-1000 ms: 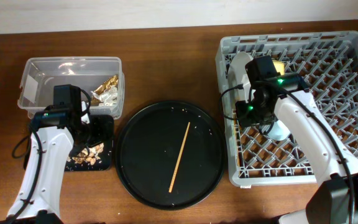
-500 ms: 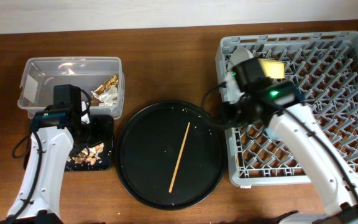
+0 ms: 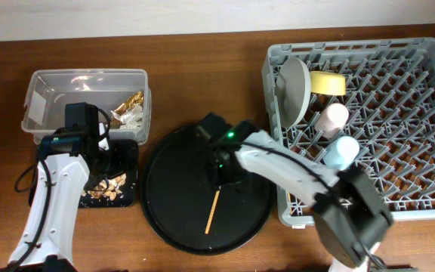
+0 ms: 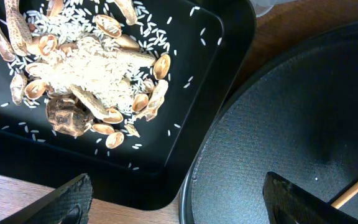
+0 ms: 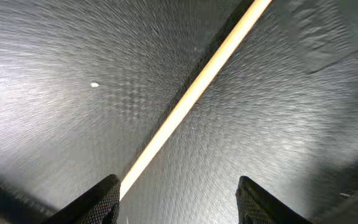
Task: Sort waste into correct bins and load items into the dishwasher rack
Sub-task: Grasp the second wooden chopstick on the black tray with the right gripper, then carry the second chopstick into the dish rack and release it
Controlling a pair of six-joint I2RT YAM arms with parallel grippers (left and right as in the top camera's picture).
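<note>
Since it is the biggest thing on the table, dishwasher rack [image 3: 414, 151]: far right, holding the plate [image 3: 291, 89] on edge at its far-left corner, the yellow bowl [image 3: 328, 83] just beside it, and the pink cup [image 3: 332, 117] and blue cup [image 3: 340, 151] nearer.
Round black tray [image 3: 172, 204]: centre, between rack and bins; only one chopstick lies on it.
Clear tub [image 3: 51, 98]: far left, with the gold foil wrapper [image 3: 131, 102] and white napkins at its right end.
Black rectangular tray [image 4: 185, 93]: just near of the tub, heaped with food scraps [image 4: 86, 74].
Left gripper [image 4: 191, 205]: jaws wide apart, empty, over the seam between the two black trays, well apart from the stick.
Right gripper [image 5: 179, 202]: jaws apart, nothing gripped, directly above the stick's far part; this is the nearer arm.
Chopstick [image 3: 211, 211]: flat on the round tray, long axis running far-right to near-left. In the right wrist view it crosses the gap between the fingers [image 5: 98, 199] on a slant, close to one of them, so the wrist probably needs to turn and centre before closing.
</note>
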